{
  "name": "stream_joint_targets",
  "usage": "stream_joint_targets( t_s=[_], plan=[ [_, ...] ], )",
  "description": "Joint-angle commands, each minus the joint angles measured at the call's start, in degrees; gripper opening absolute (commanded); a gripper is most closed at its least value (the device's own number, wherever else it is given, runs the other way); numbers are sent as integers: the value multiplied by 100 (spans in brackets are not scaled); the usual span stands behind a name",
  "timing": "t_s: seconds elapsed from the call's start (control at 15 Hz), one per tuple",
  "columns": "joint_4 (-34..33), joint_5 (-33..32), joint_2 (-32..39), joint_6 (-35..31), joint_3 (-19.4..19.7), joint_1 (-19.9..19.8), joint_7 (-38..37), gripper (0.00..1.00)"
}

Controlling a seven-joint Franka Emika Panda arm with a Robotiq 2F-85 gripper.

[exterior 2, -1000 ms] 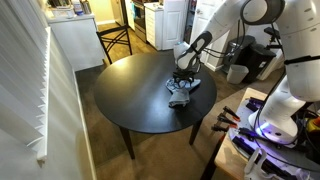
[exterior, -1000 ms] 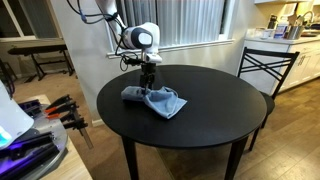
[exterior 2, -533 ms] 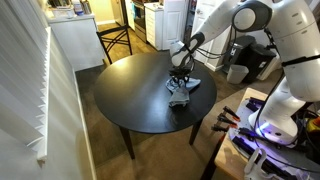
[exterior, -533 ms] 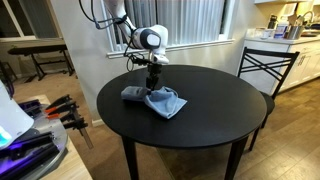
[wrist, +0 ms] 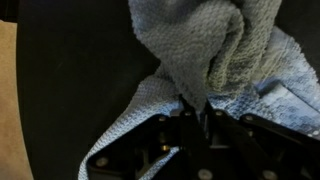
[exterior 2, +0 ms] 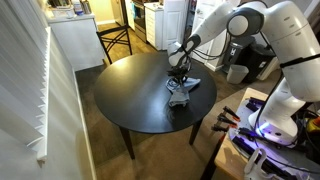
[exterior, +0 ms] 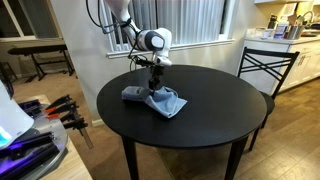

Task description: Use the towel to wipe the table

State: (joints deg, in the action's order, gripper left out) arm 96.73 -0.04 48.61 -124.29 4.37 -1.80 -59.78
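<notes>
A crumpled light-blue towel (exterior: 157, 99) lies on the round black table (exterior: 200, 125), toward its far left part; in the other exterior view the towel (exterior 2: 183, 90) sits near the table's right edge. My gripper (exterior: 154, 88) points down at a slant onto the towel's middle. In the wrist view the gripper (wrist: 193, 104) is shut, with a bunched fold of the towel (wrist: 215, 50) pinched between its two dark fingers. The cloth spreads out to both sides below the fingers.
A black metal chair (exterior: 265, 68) stands at the table's far right side. A rack of orange-handled tools (exterior: 62, 110) and a lit device sit left of the table. A window with blinds (exterior 2: 25, 80) runs along one side. Kitchen appliances (exterior 2: 160, 20) stand behind.
The gripper has come down a little onto the towel and its fingers have gone from wide open to shut on a fold of cloth. The towel has hardly moved.
</notes>
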Motion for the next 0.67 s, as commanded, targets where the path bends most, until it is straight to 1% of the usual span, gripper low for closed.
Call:
stream_joint_targets(
  t_s=[0.0,0.07,0.33,0.53,0.6],
  plan=[
    [-500,226,355,321,211,334,-402,2],
    [-658,231,468,393,247,421,-633,3],
    [-1472,232,991,765,395,888,-2179,3],
    [-2016,213,1223,1191,323,1094,-2982,3],
    [-2134,186,1279,1332,279,1158,-3141,3]
  ],
)
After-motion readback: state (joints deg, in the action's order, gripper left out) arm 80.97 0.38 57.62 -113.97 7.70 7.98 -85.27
